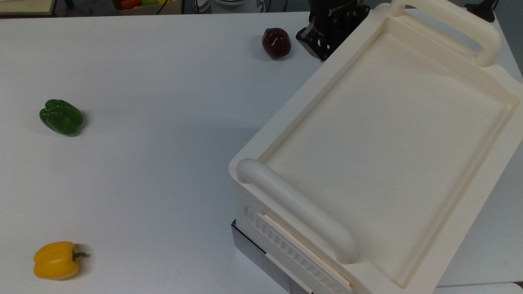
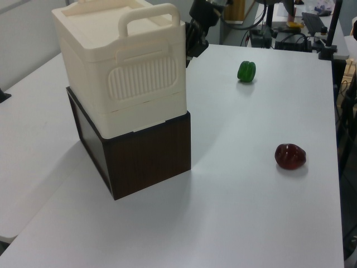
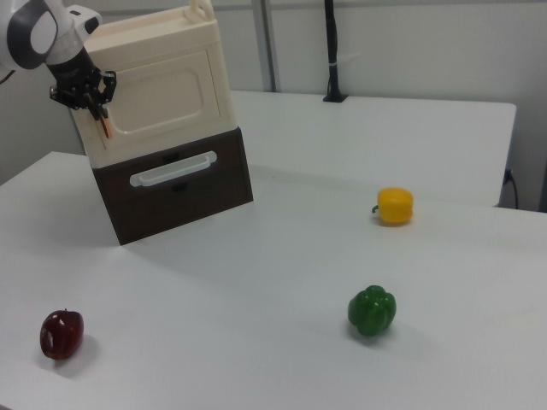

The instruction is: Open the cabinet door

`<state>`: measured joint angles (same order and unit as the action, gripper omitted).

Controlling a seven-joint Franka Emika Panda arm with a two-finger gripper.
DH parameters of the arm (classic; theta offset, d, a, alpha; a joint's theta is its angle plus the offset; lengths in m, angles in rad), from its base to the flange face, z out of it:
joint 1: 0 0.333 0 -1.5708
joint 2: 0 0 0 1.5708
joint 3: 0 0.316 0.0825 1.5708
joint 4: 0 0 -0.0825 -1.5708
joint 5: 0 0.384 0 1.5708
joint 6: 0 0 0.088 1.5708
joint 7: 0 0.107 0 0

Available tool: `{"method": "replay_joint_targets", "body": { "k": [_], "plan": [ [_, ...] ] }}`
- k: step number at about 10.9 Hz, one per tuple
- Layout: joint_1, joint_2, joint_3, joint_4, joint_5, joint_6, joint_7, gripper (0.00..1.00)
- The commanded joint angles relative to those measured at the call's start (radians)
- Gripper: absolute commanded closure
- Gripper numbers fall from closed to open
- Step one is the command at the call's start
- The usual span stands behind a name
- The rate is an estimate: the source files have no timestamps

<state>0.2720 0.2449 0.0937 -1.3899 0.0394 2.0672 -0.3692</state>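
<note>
The cabinet (image 3: 162, 43) is a big cream-white box with two thick bar handles on top, standing on a dark brown base. In the right view its door (image 3: 167, 98) lies flat against the front and looks closed. A small copper bar handle (image 3: 104, 126) sits near the door's left edge. My gripper (image 3: 89, 99) is at the upper end of that handle, closed on it, its dark fingers holding it from either side. In the top view the gripper (image 1: 320, 43) is pressed close to the cabinet's (image 1: 388, 122) far-left side. In the left view the gripper (image 2: 193, 42) is partly hidden behind the cabinet (image 2: 120, 72).
The brown base (image 3: 184, 201) has a drawer with a white bar handle (image 3: 173, 169). A dark red apple (image 1: 276, 42) lies on the white table well below and away from the gripper. A green pepper (image 1: 61, 116) and a yellow pepper (image 1: 56, 260) lie far off toward the top view's left.
</note>
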Motion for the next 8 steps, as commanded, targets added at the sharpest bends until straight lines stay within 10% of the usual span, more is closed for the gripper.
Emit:
{"method": "replay_joint_targets", "body": {
  "k": [1, 7, 8],
  "plan": [
    [-0.037, -0.029, -0.006, -0.012, 0.005, -0.145, -0.074, 1.0],
    [-0.129, -0.052, -0.089, -0.04, 0.01, -0.325, -0.112, 0.99],
    [-0.129, -0.052, -0.13, -0.038, 0.01, -0.343, -0.114, 0.76]
  ]
}}
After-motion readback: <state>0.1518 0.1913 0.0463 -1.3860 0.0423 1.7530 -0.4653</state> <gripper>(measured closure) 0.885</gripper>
